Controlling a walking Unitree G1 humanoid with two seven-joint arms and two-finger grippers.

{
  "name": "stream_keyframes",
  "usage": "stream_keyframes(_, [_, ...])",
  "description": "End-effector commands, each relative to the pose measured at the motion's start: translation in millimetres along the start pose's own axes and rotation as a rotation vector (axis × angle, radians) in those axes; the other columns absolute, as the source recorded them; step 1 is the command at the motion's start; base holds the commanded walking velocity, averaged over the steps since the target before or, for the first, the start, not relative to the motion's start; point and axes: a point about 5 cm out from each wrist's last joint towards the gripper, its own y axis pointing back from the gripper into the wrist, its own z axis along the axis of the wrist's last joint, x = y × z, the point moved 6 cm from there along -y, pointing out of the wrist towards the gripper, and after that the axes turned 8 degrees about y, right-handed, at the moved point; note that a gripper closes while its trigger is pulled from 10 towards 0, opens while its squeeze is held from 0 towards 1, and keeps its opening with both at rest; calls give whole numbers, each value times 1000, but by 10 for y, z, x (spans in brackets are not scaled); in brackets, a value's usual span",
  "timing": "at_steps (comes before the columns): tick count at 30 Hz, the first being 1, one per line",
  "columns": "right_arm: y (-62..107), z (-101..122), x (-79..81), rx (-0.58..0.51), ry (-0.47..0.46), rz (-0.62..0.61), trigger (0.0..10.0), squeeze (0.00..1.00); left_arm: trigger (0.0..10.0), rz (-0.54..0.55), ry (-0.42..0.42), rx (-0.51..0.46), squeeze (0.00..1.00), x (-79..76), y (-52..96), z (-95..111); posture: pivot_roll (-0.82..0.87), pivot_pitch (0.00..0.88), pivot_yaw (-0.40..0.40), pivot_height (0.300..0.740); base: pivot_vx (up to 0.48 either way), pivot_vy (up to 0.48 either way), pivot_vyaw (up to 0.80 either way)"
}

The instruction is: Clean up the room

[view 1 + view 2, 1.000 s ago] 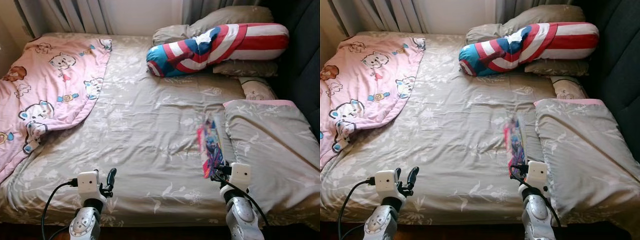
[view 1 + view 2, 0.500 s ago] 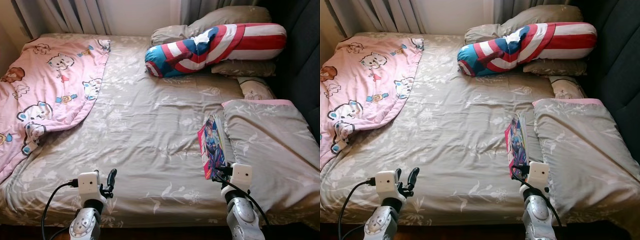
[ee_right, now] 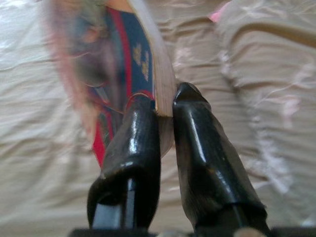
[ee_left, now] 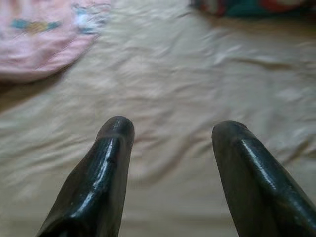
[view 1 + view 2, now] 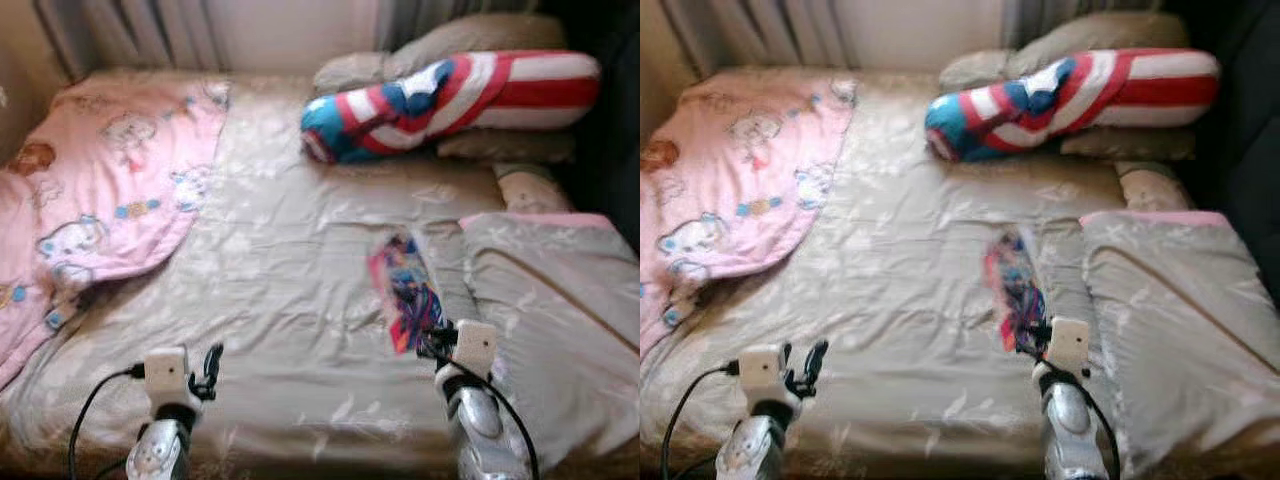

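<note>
While its cover lettering blurs unreadably, the comic book [image 3: 129,64] sits clamped in the right pincer [image 3: 165,106]; left pincer [image 4: 170,131] gapes empty.

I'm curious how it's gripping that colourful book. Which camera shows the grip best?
The right wrist view: the right gripper is shut on the book, pinching its edge between both fingers. Both eye views show the book blurred over the bed, with the grip hidden.
</note>
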Motion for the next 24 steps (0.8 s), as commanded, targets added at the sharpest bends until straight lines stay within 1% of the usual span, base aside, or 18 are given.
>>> stream_keyframes(1, [-22, 86, -29, -33, -11, -21, 10000, 0, 10000, 17, -9, 31, 0, 79, 67, -76, 3, 157, -47, 740, 0, 0, 0])
stream_keyframes(5, [-12, 44, -49, -20, -8, -30, 10000, 0, 10000, 19, -14, 32, 0, 99, 75, -75, 4, 160, -46, 740, 0, 0, 0])
stream_keyframes(14, [-10, 36, -66, -19, -19, -40, 10000, 0, 10000, 16, -14, 36, 0, 90, 86, -83, 1, 162, -44, 740, 0, 0, 0])
stream_keyframes(19, [-11, 33, -40, -19, -43, -30, 10000, 0, 10000, 15, -15, 38, 0, 92, 91, -83, 4, 165, -43, 740, 0, 0, 0])
stream_keyframes(24, [-10, 44, -12, -25, -48, -18, 10000, 0, 10000, 15, -17, 39, 0, 98, 98, -85, 4, 168, -42, 740, 0, 0, 0])
